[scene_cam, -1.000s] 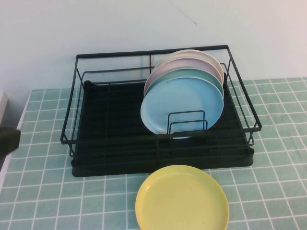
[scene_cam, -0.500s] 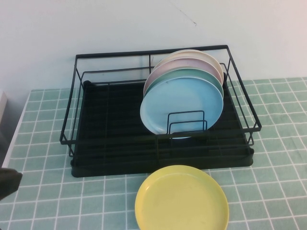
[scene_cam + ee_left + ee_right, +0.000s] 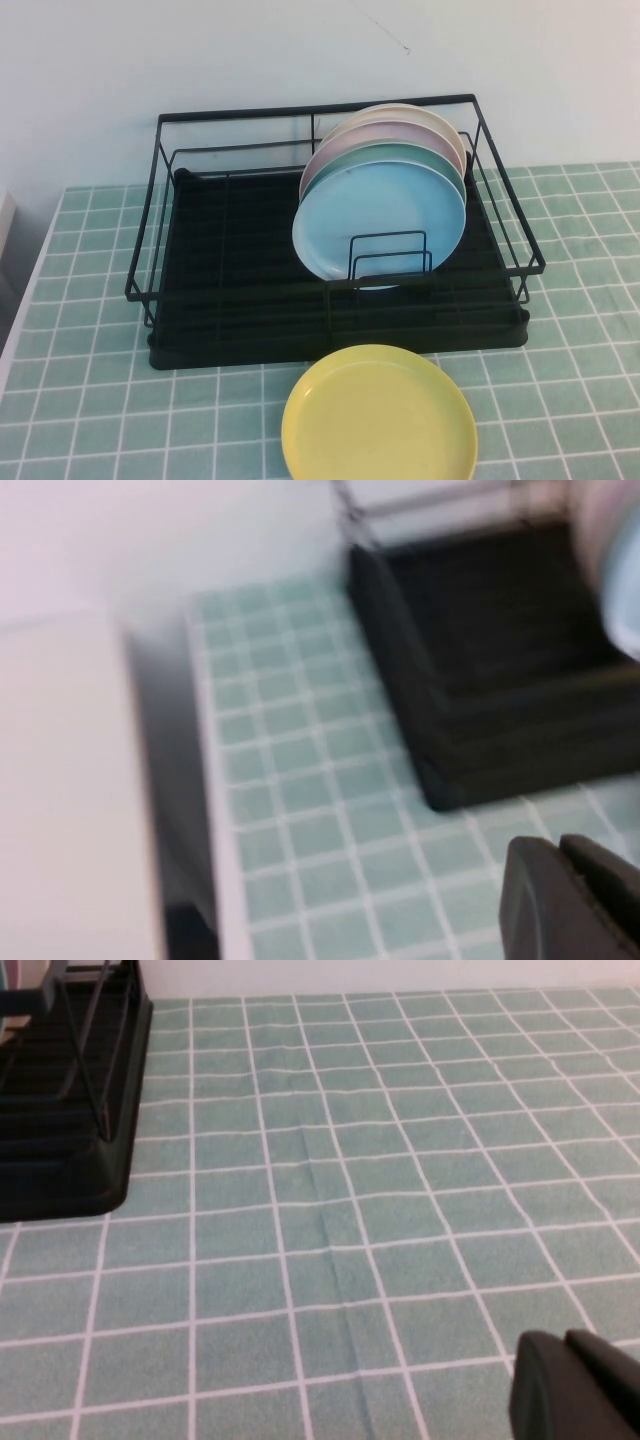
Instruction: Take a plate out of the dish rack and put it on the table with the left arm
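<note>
The yellow plate (image 3: 379,417) lies flat on the green tiled table (image 3: 90,400), just in front of the black dish rack (image 3: 240,270). No arm shows in the high view. My left gripper (image 3: 562,858) is shut and empty, above the tiles off the rack's front left corner (image 3: 440,780), near the table's left edge. My right gripper (image 3: 568,1352) is shut and empty over bare tiles to the right of the rack (image 3: 60,1120).
Several plates stand upright in the rack's right half, a light blue plate (image 3: 380,215) in front, then green, pink and cream ones. The table's left edge (image 3: 215,810) drops off beside a white surface (image 3: 70,800).
The dark left arm at the high view's left edge has drawn back toward the robot and left the view. The yellow plate and the rack have not moved.
</note>
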You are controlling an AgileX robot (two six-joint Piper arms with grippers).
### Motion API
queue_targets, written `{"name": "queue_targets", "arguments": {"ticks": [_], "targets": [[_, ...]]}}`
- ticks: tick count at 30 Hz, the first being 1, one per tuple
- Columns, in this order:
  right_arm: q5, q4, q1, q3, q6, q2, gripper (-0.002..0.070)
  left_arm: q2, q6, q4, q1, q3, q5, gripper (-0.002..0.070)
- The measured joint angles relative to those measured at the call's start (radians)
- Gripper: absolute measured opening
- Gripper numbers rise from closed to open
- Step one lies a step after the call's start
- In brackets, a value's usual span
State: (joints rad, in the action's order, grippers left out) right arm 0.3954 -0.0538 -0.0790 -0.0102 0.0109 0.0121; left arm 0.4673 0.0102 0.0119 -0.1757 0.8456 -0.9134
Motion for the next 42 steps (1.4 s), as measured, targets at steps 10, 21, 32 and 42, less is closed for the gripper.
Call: {"name": "queue_targets", "arguments": {"ticks": [10,21,32,42], "targets": [[0.0,0.0,0.0,0.0,0.0,0.0,-0.0002,-0.3,0.0,0.033,0.114,-0.511,0.414,-0.0002],[0.0,0.0,0.0,0.0,0.0,0.0,-0.0002,-0.477,0.0,0.152,0.128,-0.865,0.624,-0.0002],[0.0,0.0,0.0,0.0,0.0,0.0,-0.0002,-0.479,0.0,0.16,0.128,-0.865,0.592,-0.0002],[0.0,0.0,0.0,0.0,0.0,0.0,-0.0002,-0.479,0.0,0.16,0.128,-0.865,0.592,-0.0002]]}}
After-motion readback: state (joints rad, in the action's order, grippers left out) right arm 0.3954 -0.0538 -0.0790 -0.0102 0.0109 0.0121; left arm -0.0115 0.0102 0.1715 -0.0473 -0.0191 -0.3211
